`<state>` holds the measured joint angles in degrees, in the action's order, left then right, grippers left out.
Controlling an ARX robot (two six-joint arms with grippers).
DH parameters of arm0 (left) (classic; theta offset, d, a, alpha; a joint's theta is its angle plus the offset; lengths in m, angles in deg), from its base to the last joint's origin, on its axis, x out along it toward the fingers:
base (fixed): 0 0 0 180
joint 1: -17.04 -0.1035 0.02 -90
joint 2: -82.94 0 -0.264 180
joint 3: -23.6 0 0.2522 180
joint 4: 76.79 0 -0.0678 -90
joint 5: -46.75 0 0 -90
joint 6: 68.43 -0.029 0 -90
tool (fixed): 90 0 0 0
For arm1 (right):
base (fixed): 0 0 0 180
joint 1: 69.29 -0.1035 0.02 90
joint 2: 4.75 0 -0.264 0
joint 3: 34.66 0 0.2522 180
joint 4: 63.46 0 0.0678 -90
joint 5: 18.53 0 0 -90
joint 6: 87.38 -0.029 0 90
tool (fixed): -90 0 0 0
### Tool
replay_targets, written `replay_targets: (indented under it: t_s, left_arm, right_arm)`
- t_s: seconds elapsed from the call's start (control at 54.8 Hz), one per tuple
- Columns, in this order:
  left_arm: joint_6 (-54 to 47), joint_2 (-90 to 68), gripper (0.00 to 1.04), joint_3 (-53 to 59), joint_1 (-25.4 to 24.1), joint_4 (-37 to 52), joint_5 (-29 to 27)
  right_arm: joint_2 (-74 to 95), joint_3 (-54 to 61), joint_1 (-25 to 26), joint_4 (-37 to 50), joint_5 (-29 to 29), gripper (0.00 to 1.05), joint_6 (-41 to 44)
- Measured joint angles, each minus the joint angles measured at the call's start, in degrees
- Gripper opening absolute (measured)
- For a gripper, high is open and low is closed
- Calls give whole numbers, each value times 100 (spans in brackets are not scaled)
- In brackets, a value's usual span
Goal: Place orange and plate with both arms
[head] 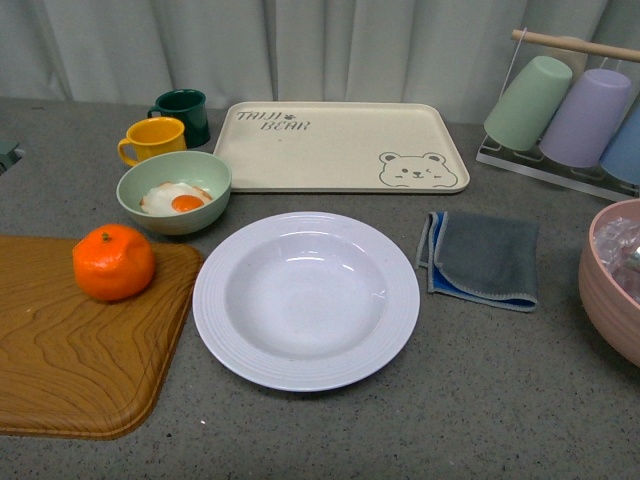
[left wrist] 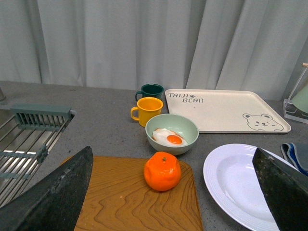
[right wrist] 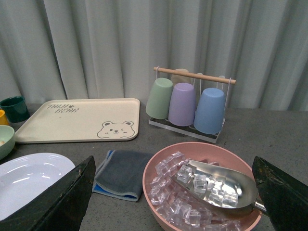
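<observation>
The orange (head: 113,262) rests on a wooden board (head: 70,360) at the front left. The white plate (head: 306,300) lies empty on the counter just right of the board. Neither arm shows in the front view. In the left wrist view my left gripper (left wrist: 172,159) is open and holds nothing, hanging back from the orange (left wrist: 162,171), with the plate (left wrist: 236,183) beside it. My right gripper (right wrist: 173,161) is open too, above a pink bowl (right wrist: 202,145) of ice cubes with a metal scoop; the plate's edge (right wrist: 29,183) shows off to one side.
Behind the board stand a green bowl (head: 190,222) with a fried egg, a yellow mug (head: 152,138) and a dark green mug (head: 184,112). A cream bear tray (head: 340,145) lies at the back. A grey cloth (head: 483,258), a cup rack (head: 570,110) and the pink bowl (head: 612,285) are right.
</observation>
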<state>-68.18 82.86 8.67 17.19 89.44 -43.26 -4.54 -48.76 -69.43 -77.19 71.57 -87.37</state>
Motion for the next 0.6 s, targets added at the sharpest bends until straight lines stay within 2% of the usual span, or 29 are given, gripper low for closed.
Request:
replay_targets:
  t_s: [0.602]
  left_arm:
    - [0, 0, 98, 0, 0, 0, 0]
  right_arm:
    - [0, 0, 0, 0, 0, 95, 0]
